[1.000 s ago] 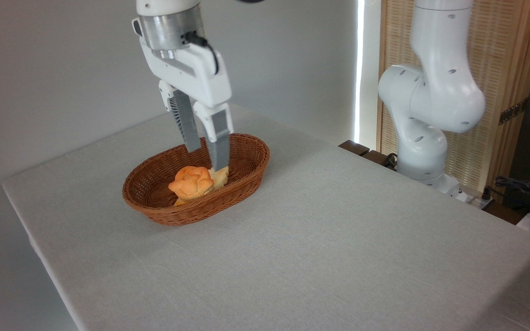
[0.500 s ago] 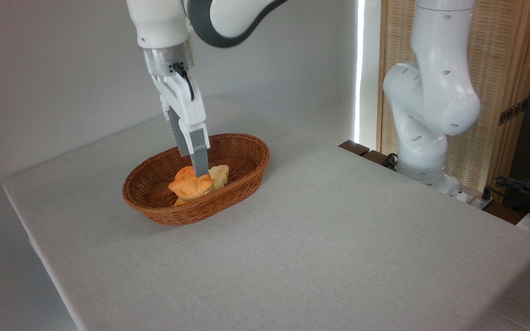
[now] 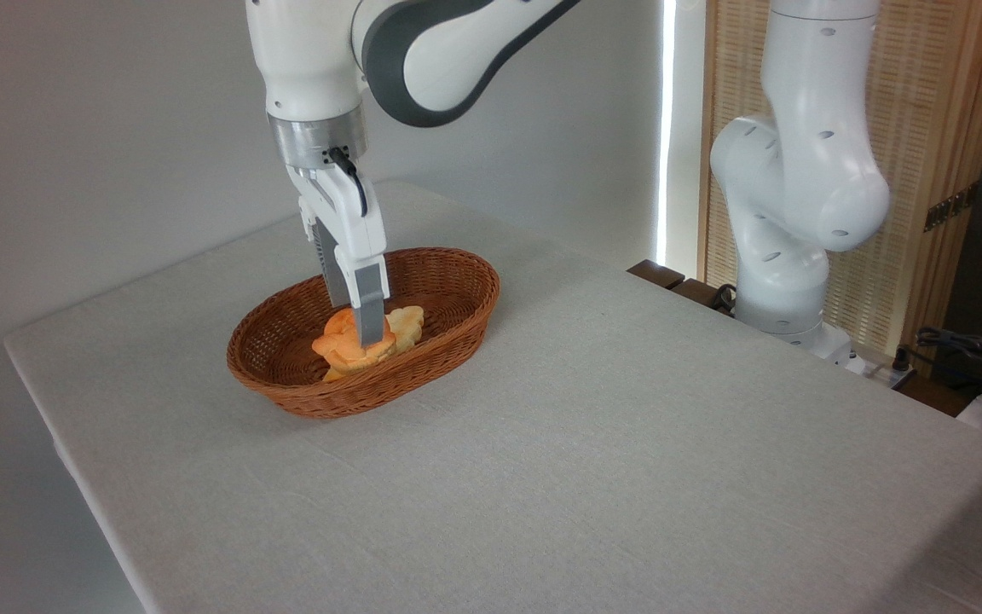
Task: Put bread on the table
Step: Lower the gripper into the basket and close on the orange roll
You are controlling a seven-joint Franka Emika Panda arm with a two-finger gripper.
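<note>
The bread (image 3: 335,346), a small orange-golden knotted bun, lies inside an oval brown wicker basket (image 3: 465,317) on the far left part of the table (image 3: 593,443). My gripper (image 3: 356,329) points straight down into the basket, and its jaws stand apart on either side of the bun. The near finger (image 3: 369,309) crosses in front of the bun's top. The far finger's tip is hidden behind it. I cannot tell whether the pads touch the bread.
A paler yellowish roll (image 3: 408,321) lies against the bun's right side in the basket. The arm's white base (image 3: 785,222) stands past the table's far right edge, with cables (image 3: 968,354) beside it. A wall runs behind the table.
The gripper has turned about its vertical axis and come down into the basket, astride the orange bun. The bun and the basket have not moved.
</note>
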